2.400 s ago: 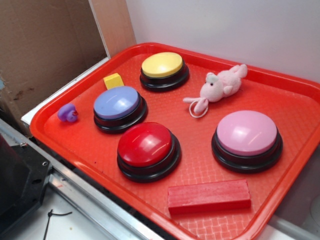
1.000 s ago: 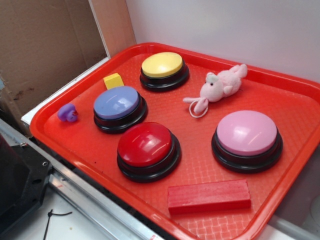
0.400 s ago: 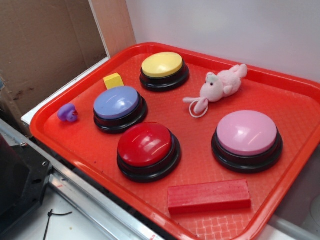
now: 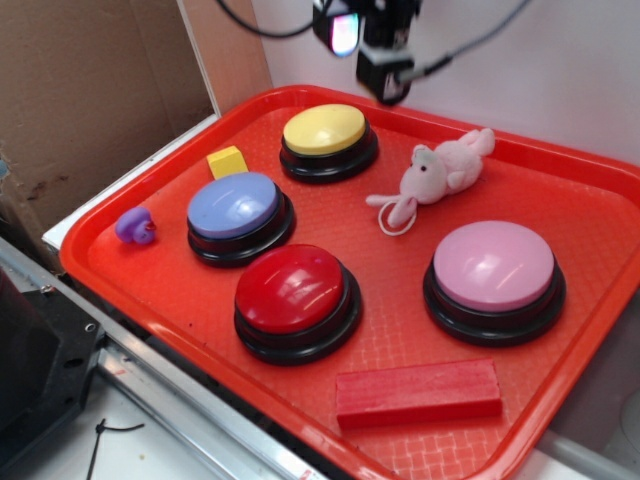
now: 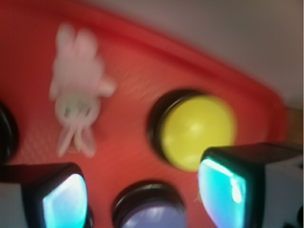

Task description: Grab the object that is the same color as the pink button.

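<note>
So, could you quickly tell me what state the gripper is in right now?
Gripper: open, holding nothing, above the tray's far edge.

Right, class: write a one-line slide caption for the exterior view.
Tool hangs above the red tray's far edge, near the yellow button; pink plush animal lies untouched.

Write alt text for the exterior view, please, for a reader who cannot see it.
A red tray holds four dome buttons, yellow, lavender-blue, red and pink, with a small pink plush animal lying between the yellow and pink ones. The gripper hangs above the tray's far edge, holding nothing.
</note>
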Motion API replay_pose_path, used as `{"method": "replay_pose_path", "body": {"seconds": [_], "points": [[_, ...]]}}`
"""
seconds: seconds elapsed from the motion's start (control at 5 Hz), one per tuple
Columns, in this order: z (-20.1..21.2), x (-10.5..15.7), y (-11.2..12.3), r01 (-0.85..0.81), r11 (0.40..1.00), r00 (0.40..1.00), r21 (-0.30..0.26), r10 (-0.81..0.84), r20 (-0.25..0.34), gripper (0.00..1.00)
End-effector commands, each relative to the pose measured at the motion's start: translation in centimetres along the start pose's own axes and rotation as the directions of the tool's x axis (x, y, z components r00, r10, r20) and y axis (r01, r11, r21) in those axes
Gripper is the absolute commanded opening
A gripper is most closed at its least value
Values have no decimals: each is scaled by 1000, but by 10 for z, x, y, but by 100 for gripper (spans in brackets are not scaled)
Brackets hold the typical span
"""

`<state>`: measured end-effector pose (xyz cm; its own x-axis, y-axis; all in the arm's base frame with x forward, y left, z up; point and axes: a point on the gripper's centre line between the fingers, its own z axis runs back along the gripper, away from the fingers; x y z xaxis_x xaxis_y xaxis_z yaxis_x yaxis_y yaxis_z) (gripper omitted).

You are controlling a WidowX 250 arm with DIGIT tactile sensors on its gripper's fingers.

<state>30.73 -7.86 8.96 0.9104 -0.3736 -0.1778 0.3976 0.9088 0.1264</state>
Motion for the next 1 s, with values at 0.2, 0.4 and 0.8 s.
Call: {"method": "replay_pose_path", "body": {"seconds": [0.2, 0.4, 0.8], "points": [[6, 10, -6, 104, 994, 992, 12, -105, 69, 100], [6, 10, -6, 104, 994, 992, 12, -105, 69, 100], [16, 31, -12, -401, 916, 907, -7, 398, 137, 100]]}}
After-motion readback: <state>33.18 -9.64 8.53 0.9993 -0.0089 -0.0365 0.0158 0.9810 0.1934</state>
